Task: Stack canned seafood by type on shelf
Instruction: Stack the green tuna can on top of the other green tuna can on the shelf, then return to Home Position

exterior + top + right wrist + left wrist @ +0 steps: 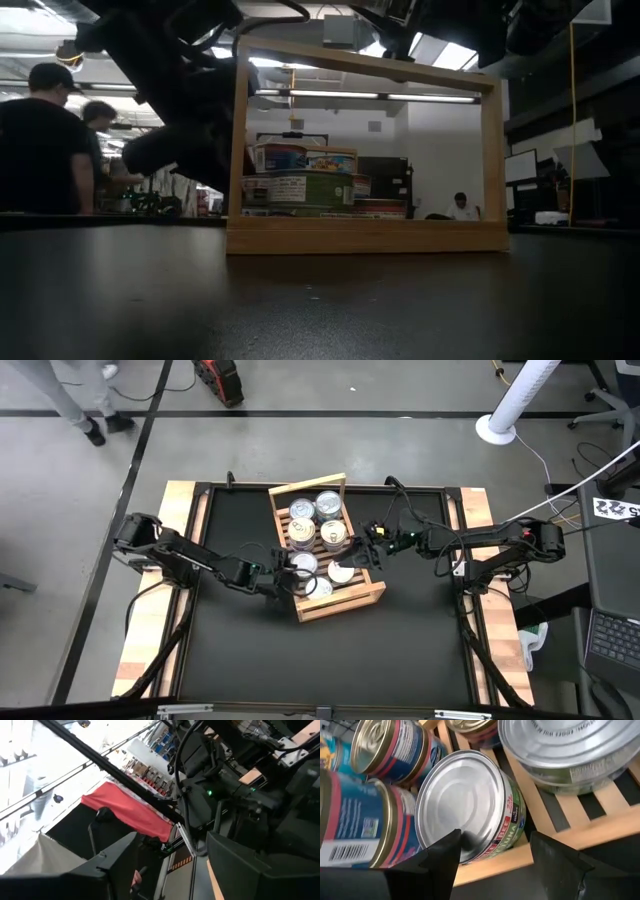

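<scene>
Around my table (pixel 330 650), black-topped with pale wooden planks (pixel 150 630) along both sides, the floor (pixel 80 490) is grey and smooth, crossed by dark seams. At one o'clock a white column (pixel 515 400) stands on a round base. At eleven o'clock a red and black device (pixel 220 380) sits on the floor, and a person's legs (pixel 85 400) show farther toward ten. A laptop (pixel 612 645) lies at four o'clock. Looking level across the room, I see long ceiling lights (pixel 340 95), a white back wall (pixel 440 150), two people (pixel 45 140) standing at nine o'clock, and one seated person (pixel 462 208) at three.
</scene>
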Robot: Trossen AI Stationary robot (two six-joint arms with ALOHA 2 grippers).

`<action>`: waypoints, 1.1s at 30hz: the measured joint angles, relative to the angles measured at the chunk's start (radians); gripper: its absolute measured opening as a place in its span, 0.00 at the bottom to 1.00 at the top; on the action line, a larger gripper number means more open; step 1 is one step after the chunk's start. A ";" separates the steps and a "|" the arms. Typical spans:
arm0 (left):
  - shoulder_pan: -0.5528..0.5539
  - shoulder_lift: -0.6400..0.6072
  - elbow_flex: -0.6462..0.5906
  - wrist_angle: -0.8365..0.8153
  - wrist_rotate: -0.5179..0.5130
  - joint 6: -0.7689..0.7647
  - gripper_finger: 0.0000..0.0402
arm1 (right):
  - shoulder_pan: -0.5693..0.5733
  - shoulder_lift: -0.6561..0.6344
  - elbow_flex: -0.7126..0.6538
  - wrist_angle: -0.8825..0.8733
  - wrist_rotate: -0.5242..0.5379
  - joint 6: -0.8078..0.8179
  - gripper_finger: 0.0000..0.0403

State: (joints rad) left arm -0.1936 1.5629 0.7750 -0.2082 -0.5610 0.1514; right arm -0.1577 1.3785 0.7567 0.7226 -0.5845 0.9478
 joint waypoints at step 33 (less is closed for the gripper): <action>-0.027 -1.204 -0.333 -0.052 -0.012 -0.360 0.58 | -0.137 -0.775 0.000 -1.167 0.379 -0.586 0.58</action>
State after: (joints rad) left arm -0.2207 0.3586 0.4422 -0.2604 -0.5731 -0.2087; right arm -0.2951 0.6033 0.7570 -0.4440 -0.2052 0.3618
